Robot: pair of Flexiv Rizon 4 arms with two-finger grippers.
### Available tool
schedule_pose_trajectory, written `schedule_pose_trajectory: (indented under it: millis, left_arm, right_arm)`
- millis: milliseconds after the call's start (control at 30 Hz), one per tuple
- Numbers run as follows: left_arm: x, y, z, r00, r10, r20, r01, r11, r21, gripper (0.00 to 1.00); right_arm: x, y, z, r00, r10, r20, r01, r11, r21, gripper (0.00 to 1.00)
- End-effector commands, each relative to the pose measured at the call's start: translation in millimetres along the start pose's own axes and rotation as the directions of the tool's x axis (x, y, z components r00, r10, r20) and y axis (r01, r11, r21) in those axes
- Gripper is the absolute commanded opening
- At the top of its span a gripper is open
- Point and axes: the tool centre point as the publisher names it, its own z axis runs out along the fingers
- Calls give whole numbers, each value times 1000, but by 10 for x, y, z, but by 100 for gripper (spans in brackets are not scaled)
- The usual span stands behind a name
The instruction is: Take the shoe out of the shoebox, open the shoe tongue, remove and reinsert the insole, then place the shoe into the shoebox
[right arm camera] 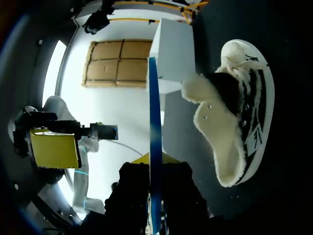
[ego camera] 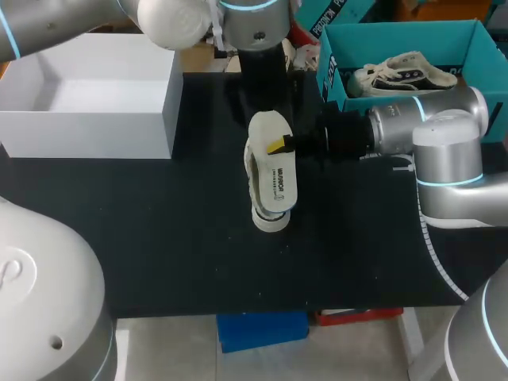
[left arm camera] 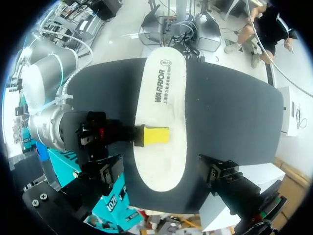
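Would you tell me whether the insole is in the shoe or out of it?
Out. The right gripper pinches the insole clear of the shoe, which lies on the table below the insole.

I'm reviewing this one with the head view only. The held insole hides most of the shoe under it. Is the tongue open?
Observer: Yes. The right wrist view looks past the insole at the shoe, and its tongue is folded out, with the fleecy inside showing.
Operator: The left wrist blocks my view of the left gripper. Is it holding anything?
Observer: No. In its own view the left gripper is open. Its fingers stand wide apart on either side of the insole and grip nothing.
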Motion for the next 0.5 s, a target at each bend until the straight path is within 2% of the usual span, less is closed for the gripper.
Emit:
schedule_pose_trajectory:
  millis: [33, 267, 500]
  left_arm:
    - [62, -298, -66, 1000, 2, -3, -2, 1000, -31, 100]
    - [73, -715, -102, 1000, 20, -19, -20, 999, -37, 100]
    - [155, -1003, -71, 1000, 7, 26, -6, 999, -36, 100]
  right_arm:
    - [-1, 4, 3, 1000, 1, 1, -1, 1000, 1, 0]
    - [-1, 4, 3, 1000, 1, 1, -1, 1000, 1, 0]
    - [-1, 4, 3, 1000, 1, 1, -1, 1000, 1, 0]
